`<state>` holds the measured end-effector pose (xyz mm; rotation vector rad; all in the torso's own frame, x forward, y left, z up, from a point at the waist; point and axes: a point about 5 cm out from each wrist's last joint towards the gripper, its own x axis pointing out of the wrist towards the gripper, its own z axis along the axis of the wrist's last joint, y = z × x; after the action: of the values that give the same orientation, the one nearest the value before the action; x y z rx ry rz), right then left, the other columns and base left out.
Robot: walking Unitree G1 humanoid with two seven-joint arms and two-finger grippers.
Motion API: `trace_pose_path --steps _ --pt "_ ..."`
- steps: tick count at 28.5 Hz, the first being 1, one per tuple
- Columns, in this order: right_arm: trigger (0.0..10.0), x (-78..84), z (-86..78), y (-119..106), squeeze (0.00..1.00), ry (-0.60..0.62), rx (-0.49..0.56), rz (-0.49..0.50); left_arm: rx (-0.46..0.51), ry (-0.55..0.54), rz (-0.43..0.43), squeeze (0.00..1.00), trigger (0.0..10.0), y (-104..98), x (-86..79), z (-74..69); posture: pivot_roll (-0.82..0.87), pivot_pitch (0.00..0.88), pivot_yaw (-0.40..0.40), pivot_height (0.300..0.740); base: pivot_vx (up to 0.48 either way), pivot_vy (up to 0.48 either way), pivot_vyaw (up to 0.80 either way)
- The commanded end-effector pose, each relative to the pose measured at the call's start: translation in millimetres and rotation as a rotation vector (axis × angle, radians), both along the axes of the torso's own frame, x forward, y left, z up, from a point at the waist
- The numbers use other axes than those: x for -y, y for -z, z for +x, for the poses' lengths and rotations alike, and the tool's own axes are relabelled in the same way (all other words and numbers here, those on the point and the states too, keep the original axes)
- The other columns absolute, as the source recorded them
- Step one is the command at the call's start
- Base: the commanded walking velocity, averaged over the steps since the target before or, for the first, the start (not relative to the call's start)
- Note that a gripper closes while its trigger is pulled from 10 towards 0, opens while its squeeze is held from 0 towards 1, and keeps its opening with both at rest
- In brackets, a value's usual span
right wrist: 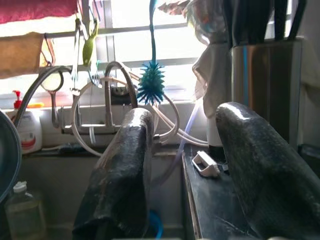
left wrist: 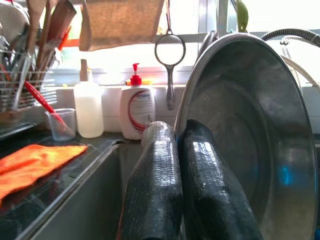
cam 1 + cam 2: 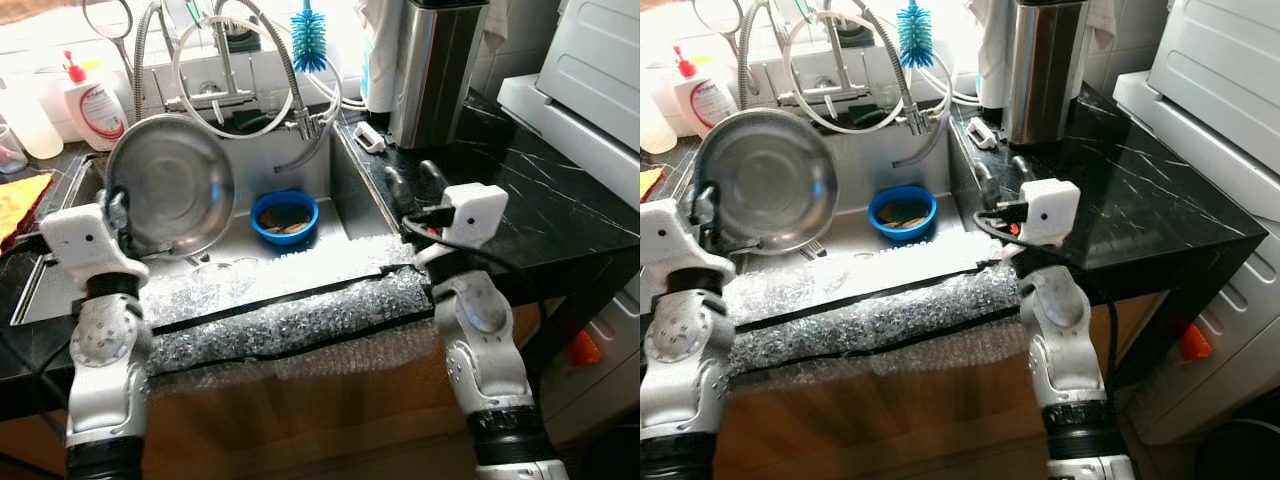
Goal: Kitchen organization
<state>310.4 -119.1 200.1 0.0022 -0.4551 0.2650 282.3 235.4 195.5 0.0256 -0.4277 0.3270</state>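
Far left, on the black counter: an orange cloth (image 3: 22, 203), cut off by the frame edge, and behind it a soap bottle with red pump (image 3: 94, 103) against the window sill. A utensil rack (image 2: 22, 75) is partly visible in the left wrist view; its contents are too crowded to separate.

Left gripper (image 2: 186, 165): fingers pressed together on the rim of the steel bowl (image 3: 172, 186), one finger outside, one inside the rim. The bowl is held tilted on edge over the left part of the sink (image 3: 345, 190), open side facing the camera. Its lower edge is mostly visible to the right of the left wrist in the eye views, but I cannot tell whether it touches the sink floor.

Sink centre: a small blue bowl (image 3: 284, 216) sits on the bottom, well apart from the steel bowl; brownish contents, not identifiable. The faucet (image 3: 228, 90) with looped hoses stands behind; a blue bottle brush (image 3: 309, 42) hangs above it. The front edge of the sink is covered with bubble wrap (image 3: 290, 315).

Right gripper (image 3: 412, 183): fingers spread apart, holding nothing, poised over the counter (image 3: 530, 200) at the right rim of the sink. A small white object (image 3: 368, 136) lies ahead of it, identity unclear. A steel knife block (image 3: 440, 70) stands beyond, top cut off.
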Motion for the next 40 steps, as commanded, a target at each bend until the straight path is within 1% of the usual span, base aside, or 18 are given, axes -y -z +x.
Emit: trace_pose_path --steps 1,3,5,6,8,12,16,19,20,21,25,26,27,32,34,35,38,40 --pt "10.0 -5.1 -3.4 -2.7 0.00 -0.007 0.019 -0.011 0.006 -0.019 0.034 0.00 10.0 -1.0 -2.4 -0.2 -0.07 0.000 0.073 0.740 0.000 0.000 0.00" --pt "10.0 -11.1 -8.9 0.9 0.00 -0.013 0.016 -0.025 -0.003 -0.009 0.058 0.00 10.0 1.8 0.8 3.1 -0.07 0.000 0.073 0.740 0.000 0.000 0.00" --pt "10.0 -14.5 -11.9 3.4 0.00 -0.019 0.004 -0.012 -0.006 -0.004 0.073 0.00 10.0 2.6 2.6 5.7 -0.08 0.000 0.076 0.740 0.000 0.000 0.00" --pt "10.0 -19.2 -16.4 4.4 0.00 -0.035 0.006 -0.012 -0.026 -0.004 0.113 0.00 10.0 4.7 3.9 8.7 -0.08 0.000 0.075 0.740 0.000 0.000 0.00" --pt "10.0 -23.2 -22.5 6.4 0.00 -0.045 0.002 -0.002 -0.043 -0.002 0.105 0.00 10.0 8.7 4.2 11.8 -0.08 0.000 0.074 0.740 0.000 0.000 0.00" --pt "10.0 -21.5 -25.8 10.1 0.00 -0.021 -0.003 -0.010 -0.045 -0.003 0.096 0.00 10.0 11.2 3.9 13.3 -0.09 0.000 0.074 0.740 0.000 0.000 0.00" --pt "10.0 -11.9 -25.8 17.7 0.00 0.036 -0.034 -0.015 -0.071 0.018 0.101 0.00 10.0 16.0 6.4 19.7 -0.09 0.000 0.076 0.740 0.000 0.000 0.00" --pt "10.0 -9.6 -26.5 22.5 0.00 0.049 -0.054 -0.025 -0.074 0.023 0.106 0.00 10.0 16.2 7.0 22.7 -0.09 0.000 0.077 0.740 0.000 0.000 0.00" --pt "10.0 -8.5 -26.8 25.5 0.00 0.055 -0.066 -0.029 -0.078 0.025 0.111 0.00 10.0 16.2 7.2 25.2 -0.09 0.000 0.077 0.740 0.000 0.000 0.00" --pt "10.0 -7.4 -27.1 29.9 0.00 0.065 -0.086 -0.035 -0.086 0.024 0.116 0.00 10.0 14.9 6.1 30.9 -0.09 0.000 0.079 0.740 0.000 0.000 0.00" --pt "10.0 -9.2 -27.4 31.0 0.00 0.065 -0.092 -0.034 -0.105 0.013 0.129 0.00 10.0 11.1 2.4 41.2 -0.10 0.000 0.081 0.740 0.000 0.000 0.00" --pt "10.0 -9.2 -27.4 31.0 0.00 0.065 -0.092 -0.034 -0.105 0.013 0.129 0.00 10.0 11.1 2.4 41.2 -0.10 0.000 0.081 0.740 0.000 0.000 0.00" --pt "10.0 -10.8 -26.9 30.7 0.00 0.062 -0.093 -0.034 -0.155 0.021 0.150 0.00 10.0 12.8 2.6 49.8 -0.09 0.000 0.083 0.740 0.000 0.000 0.00" --pt "10.0 -15.9 -25.3 29.2 0.00 0.043 -0.096 -0.035 -0.315 0.067 0.200 0.00 10.0 23.9 6.9 69.4 -0.10 0.000 0.091 0.740 0.000 0.000 0.00" --pt "10.0 -17.7 -24.8 28.4 0.00 0.035 -0.099 -0.034 -0.364 0.082 0.211 0.00 10.0 26.7 8.8 76.0 -0.10 0.000 0.092 0.740 0.000 0.000 0.00" --pt "10.0 -19.1 -24.5 28.0 0.00 0.026 -0.100 -0.036 -0.410 0.097 0.218 0.00 10.0 29.3 10.8 81.3 -0.10 0.000 0.092 0.740 0.000 0.000 0.00" --pt "10.0 -19.7 -24.3 27.8 0.00 0.023 -0.100 -0.038 -0.421 0.102 0.222 0.00 10.0 29.4 11.6 83.3 -0.10 0.000 0.093 0.740 0.000 0.000 0.00" --pt "10.0 -21.6 -23.4 26.8 0.00 0.014 -0.100 -0.041 -0.489 0.152 0.232 0.00 10.0 31.9 17.8 92.2 -0.10 0.000 0.099 0.740 0.000 0.000 0.00"
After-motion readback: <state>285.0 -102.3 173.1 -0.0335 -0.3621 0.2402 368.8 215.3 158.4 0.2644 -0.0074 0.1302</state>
